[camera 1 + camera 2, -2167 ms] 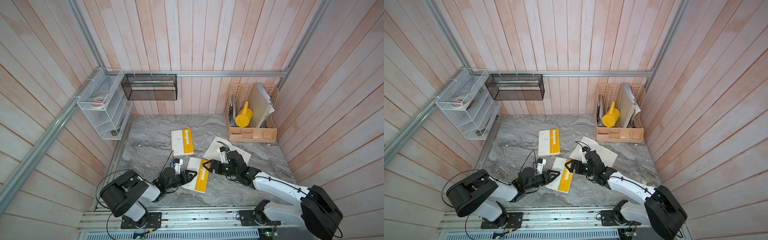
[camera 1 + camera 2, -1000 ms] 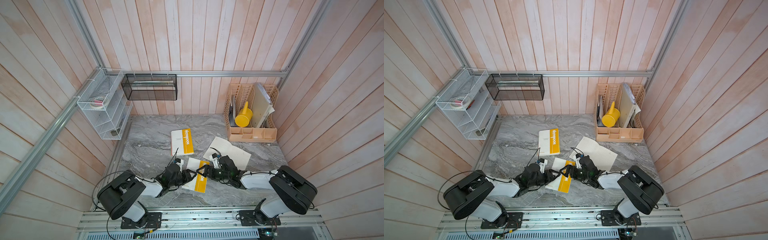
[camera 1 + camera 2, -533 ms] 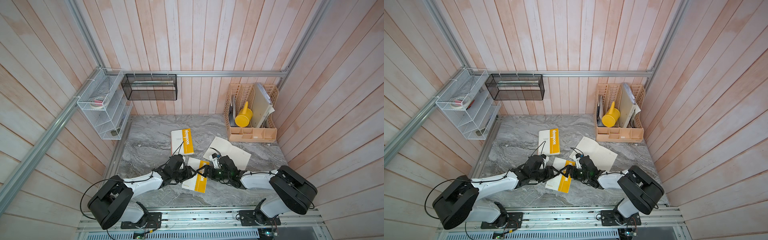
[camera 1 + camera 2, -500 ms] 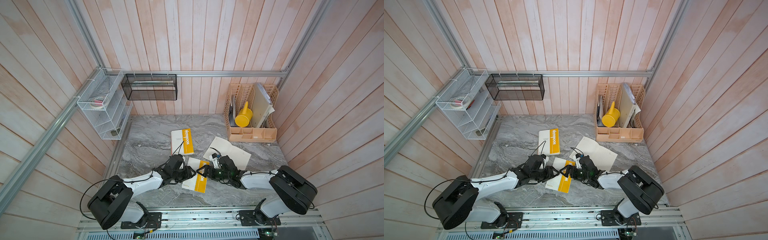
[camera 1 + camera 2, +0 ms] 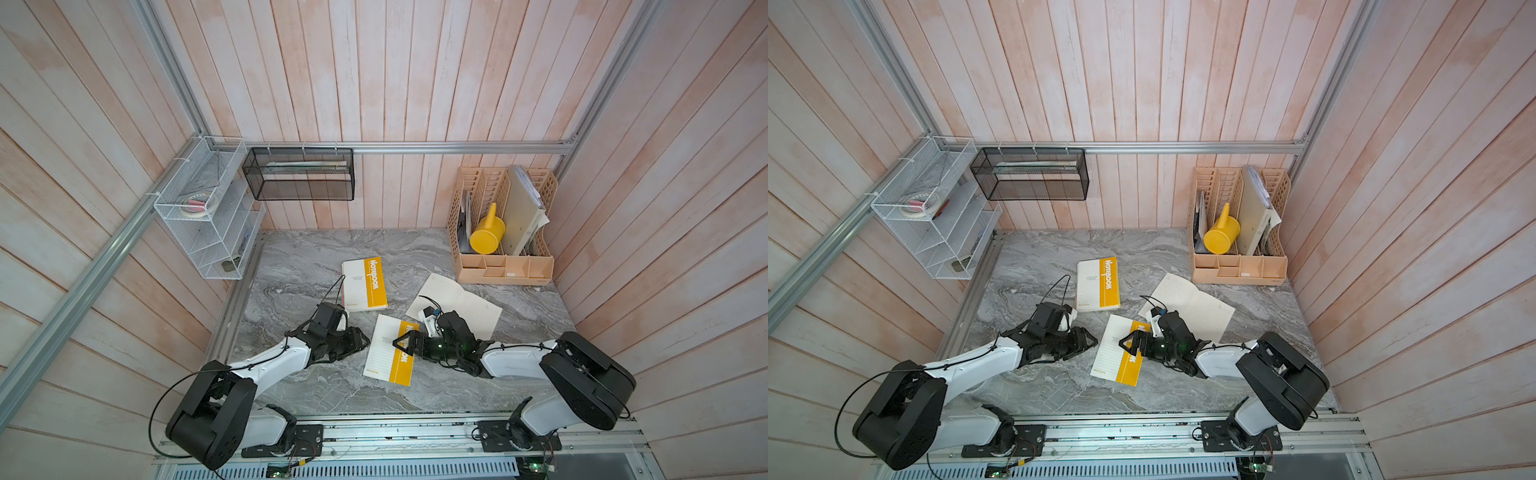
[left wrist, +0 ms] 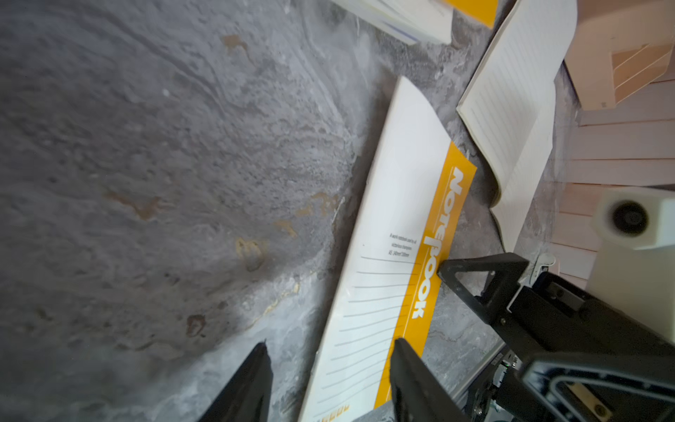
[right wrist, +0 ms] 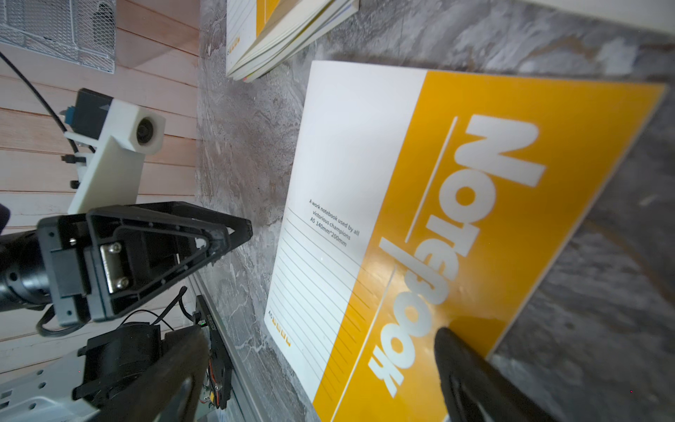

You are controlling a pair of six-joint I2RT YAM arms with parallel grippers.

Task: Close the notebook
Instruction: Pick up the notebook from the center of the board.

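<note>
Left pincer (image 5: 365, 341) shifted; closed notebook (image 5: 382, 353) lies just beside it.

Left gripper (image 5: 365, 344) backed off the notebook (image 5: 382, 353) — right gripper (image 5: 401, 347) stayed over it.

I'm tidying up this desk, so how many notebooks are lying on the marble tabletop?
3. The back notebook lies closed mid-table, the front notebook lies closed nearer the robot, and the open notebook sits near the desk organizer, which may hide more.
</note>
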